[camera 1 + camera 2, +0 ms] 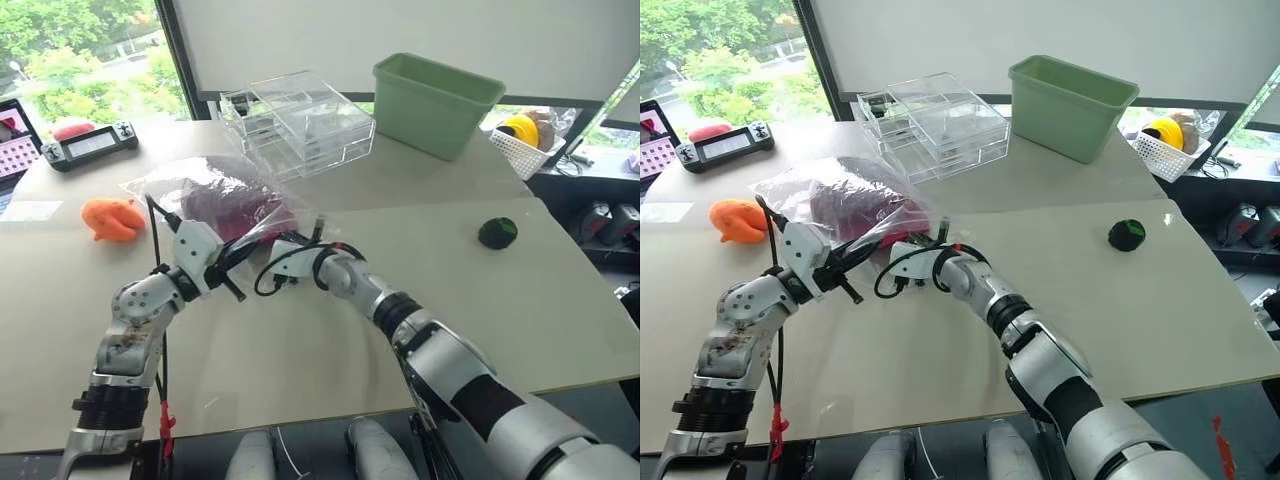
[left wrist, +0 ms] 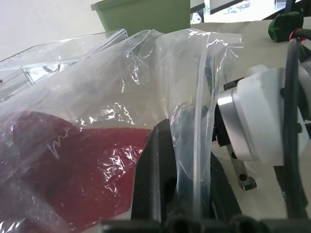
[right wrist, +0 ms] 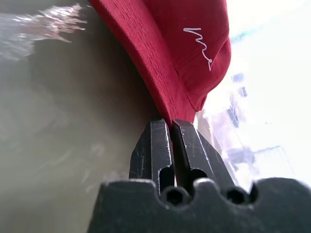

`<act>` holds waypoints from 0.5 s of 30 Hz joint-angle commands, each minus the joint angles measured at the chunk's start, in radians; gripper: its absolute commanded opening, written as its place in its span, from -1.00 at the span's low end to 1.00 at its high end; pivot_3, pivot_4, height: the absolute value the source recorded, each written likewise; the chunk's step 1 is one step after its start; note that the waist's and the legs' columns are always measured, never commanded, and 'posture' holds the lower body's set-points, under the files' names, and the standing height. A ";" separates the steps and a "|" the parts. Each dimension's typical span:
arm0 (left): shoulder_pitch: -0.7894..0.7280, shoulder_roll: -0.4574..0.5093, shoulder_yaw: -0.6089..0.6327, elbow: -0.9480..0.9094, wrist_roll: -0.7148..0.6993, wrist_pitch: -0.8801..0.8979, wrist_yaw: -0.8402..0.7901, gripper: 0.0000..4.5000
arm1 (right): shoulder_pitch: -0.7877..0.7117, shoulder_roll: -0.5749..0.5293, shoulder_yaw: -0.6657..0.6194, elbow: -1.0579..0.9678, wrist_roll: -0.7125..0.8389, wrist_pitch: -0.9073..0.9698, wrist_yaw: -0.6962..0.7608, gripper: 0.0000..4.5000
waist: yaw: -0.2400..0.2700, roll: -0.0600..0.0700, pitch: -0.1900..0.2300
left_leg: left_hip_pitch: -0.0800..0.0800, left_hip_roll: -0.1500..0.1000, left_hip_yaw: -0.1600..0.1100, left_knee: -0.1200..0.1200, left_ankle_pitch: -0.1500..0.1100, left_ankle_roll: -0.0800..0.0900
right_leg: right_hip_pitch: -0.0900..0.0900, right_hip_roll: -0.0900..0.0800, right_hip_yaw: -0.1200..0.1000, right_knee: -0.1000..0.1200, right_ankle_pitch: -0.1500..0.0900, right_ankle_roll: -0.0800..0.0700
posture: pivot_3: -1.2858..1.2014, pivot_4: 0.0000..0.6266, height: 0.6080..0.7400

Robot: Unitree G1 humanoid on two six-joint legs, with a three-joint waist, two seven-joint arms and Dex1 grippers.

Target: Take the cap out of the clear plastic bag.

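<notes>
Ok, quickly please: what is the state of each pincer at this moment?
Left pincer: closed on the clear plastic bag.
Right pincer: closed on the edge of the cap.

White embroidered script on the cap (image 3: 194, 43), illegible.

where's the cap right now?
The cap is inside the clear plastic bag on the table's left half, between the orange toy and clear drawer box; the right gripper pinches its edge.

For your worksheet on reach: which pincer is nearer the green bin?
Right. The right pincer grips the cap inside the clear plastic bag; the left pincer pinches the bag, farther from the green bin.
</notes>
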 commanded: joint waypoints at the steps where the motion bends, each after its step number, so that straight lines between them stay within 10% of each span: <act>1: 0.000 -0.002 0.001 -0.038 -0.001 -0.006 0.007 -1.00 | 0.103 -0.055 -0.005 -0.156 0.011 -0.010 0.056 -0.98 | 0.000 0.000 0.000 | 0.000 0.000 0.000 0.000 0.000 0.000 | 0.000 0.000 0.000 0.000 0.000 0.000 | 0.03 -0.52 0.92; 15: -0.017 0.009 -0.010 0.000 0.005 -0.016 -0.009 -1.00 | 0.572 -0.224 -0.194 -0.989 0.155 0.218 0.244 -0.98 | 0.010 0.000 0.000 | -0.001 0.000 0.000 0.000 0.000 0.000 | 0.000 0.000 0.001 -0.001 0.000 0.000 | 0.03 -0.52 0.92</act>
